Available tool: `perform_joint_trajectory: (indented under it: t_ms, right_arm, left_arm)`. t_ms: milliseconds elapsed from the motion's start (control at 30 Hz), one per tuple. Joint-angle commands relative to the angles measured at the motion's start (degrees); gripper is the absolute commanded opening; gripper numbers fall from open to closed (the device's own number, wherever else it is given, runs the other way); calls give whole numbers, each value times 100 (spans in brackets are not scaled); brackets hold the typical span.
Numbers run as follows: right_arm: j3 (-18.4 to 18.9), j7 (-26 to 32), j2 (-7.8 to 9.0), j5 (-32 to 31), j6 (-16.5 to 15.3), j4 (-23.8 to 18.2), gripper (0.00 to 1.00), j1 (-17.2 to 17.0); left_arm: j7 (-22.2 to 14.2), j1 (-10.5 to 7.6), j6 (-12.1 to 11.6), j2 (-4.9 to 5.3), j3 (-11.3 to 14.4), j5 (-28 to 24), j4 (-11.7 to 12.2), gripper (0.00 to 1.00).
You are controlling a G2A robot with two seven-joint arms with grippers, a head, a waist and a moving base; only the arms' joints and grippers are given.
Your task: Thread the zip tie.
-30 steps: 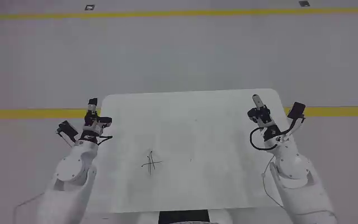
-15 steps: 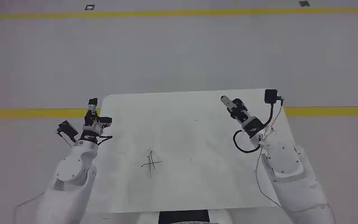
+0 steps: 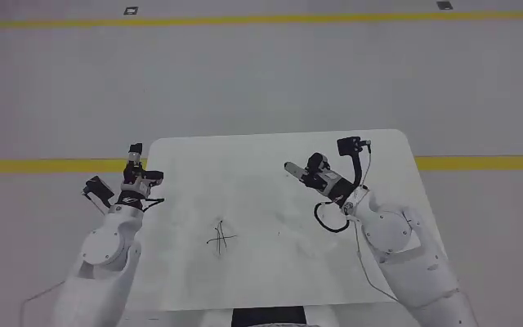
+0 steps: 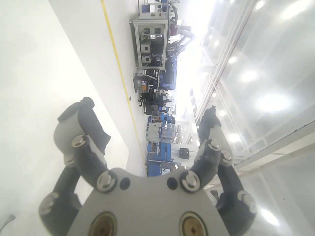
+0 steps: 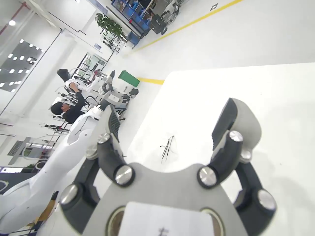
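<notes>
- Thin black plastic zip ties (image 3: pixel 221 238) lay bunched on white desk (image 3: pixel 245 163), front-left.
- Prob. v. light, springy, slick — best pinched singly near the head end.
- Right hand (image 3: pixel 296 170) over mid-desk & left hand (image 3: pixel 135 155) at desk's left edge: both spread, empty.

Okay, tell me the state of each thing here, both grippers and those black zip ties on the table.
left gripper: open, empty, by the edge of the table.
right gripper: open, empty, above the table, apart from the zip ties.
zip ties: small black bunch lying on the table, not held; whether any is threaded is too small to tell.
</notes>
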Motion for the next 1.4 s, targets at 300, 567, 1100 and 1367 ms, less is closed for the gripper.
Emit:
perform_joint_trajectory:
  t_ms: [300,567,1100,1367]
  right_arm:
    - [-755,1145,-49,-717,12,-89,100,914]
    - [-2481,2517,-352,-1567,415,528,100,2432]
    - [-2816,2707,-439,-1418,322,665,100,2602]
    - [-4099,4164,-958,-1162,445,1571,100,3960]
  left_arm:
    - [0,0,0,0,0,0,0,100]
    - [0,0,0,0,0,0,0,100]
    - [0,0,0,0,0,0,0,100]
    - [0,0,0,0,0,0,0,100]
